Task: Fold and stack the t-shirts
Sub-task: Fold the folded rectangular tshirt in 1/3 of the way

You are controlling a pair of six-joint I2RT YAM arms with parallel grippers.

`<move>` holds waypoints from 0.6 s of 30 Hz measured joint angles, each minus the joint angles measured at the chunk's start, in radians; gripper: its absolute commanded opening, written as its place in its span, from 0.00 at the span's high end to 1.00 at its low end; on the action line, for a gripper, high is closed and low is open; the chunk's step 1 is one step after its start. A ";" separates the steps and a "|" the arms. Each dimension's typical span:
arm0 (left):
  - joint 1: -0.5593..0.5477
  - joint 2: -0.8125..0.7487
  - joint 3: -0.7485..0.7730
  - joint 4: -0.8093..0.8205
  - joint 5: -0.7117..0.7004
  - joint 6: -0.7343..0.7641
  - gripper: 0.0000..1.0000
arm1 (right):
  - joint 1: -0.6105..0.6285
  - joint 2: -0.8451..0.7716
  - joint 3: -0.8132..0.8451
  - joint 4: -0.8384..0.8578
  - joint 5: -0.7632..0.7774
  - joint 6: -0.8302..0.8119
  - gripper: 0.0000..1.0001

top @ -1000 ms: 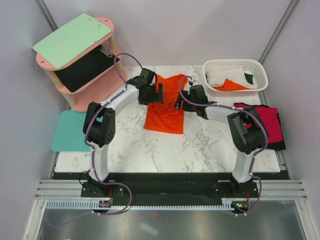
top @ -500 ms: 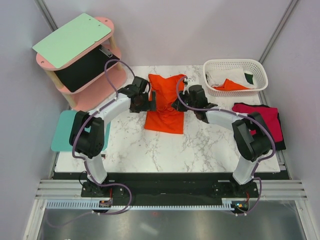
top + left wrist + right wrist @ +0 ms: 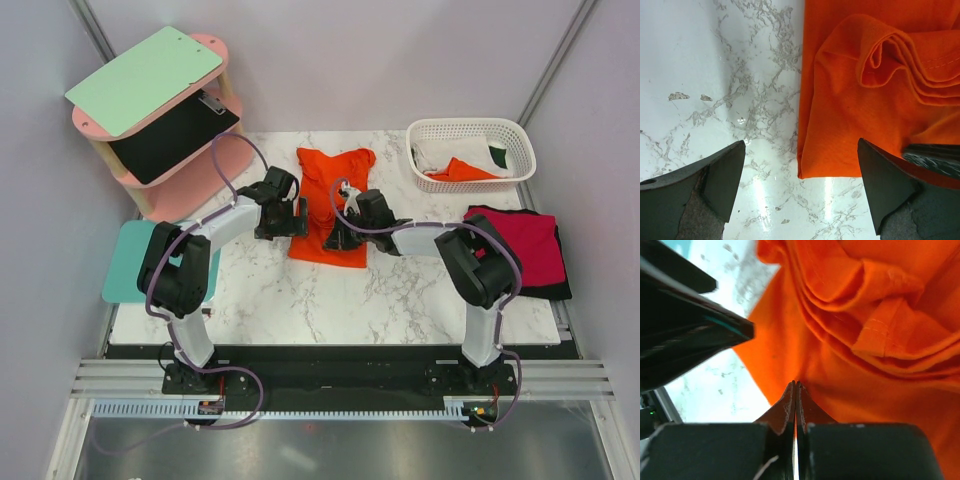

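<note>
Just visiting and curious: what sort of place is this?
Probably a robot test booth: two arms bolted to a marble-patterned table, plain walls around, an orange t-shirt and white lattice basket staged.

Orange t-shirt (image 3: 850,125): soft matt cloth, rumpled folds, stitched hem. Tabletop (image 3: 740,75) under me: white marble look, grey veins, smooth, glossy, throwing glare. My left fingers (image 3: 715,185): dark hard plastic, matt, scuffed grey. My right fingers (image 3: 777,417): same dark stuff, faint sheen. Basket (image 3: 480,184): white plastic lattice. Crimson t-shirt (image 3: 530,245), black t-shirt (image 3: 553,290): matt cloth.
</note>
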 measured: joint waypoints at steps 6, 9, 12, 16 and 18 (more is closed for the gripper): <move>0.000 0.000 0.000 0.003 -0.001 0.000 0.00 | 0.005 0.108 0.050 0.002 0.006 0.008 1.00; 0.000 0.000 0.000 0.003 0.000 0.000 0.00 | 0.007 0.134 0.113 0.000 0.048 0.005 1.00; 0.000 0.000 -0.003 0.004 0.000 0.000 0.00 | 0.007 0.158 0.186 -0.005 0.087 -0.001 1.00; 0.000 0.000 -0.009 0.004 0.001 0.000 0.00 | 0.006 0.200 0.303 -0.020 0.132 -0.011 1.00; 0.000 0.000 -0.013 0.004 0.001 0.000 0.00 | 0.005 0.237 0.374 -0.029 0.166 -0.019 1.00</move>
